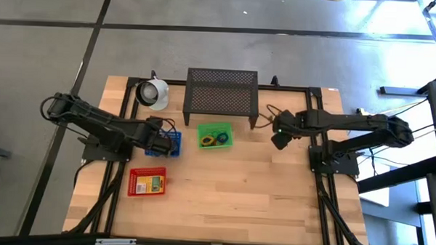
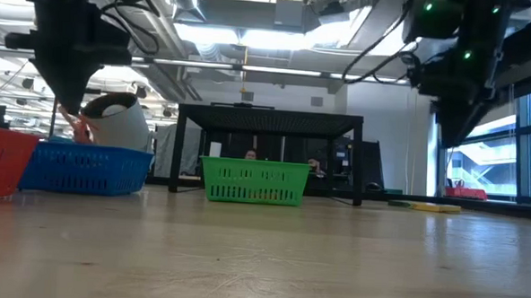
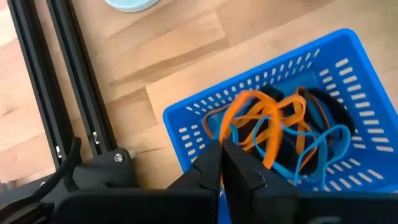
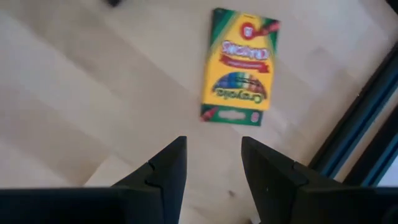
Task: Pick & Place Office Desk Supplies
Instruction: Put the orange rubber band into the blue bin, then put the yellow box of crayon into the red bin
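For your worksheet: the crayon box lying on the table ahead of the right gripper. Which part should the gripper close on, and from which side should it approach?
The crayon box lies flat, face up, on bare wood, so coming from above looks best. Close across its two long edges, the narrower span, near the middle. The right gripper is open with the box just ahead; its fingers would probably need turning to line up with the box's slight tilt.

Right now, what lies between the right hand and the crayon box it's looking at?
Only bare wood: the right wrist view shows the open right hand above the table, nothing between it and the crayon box.
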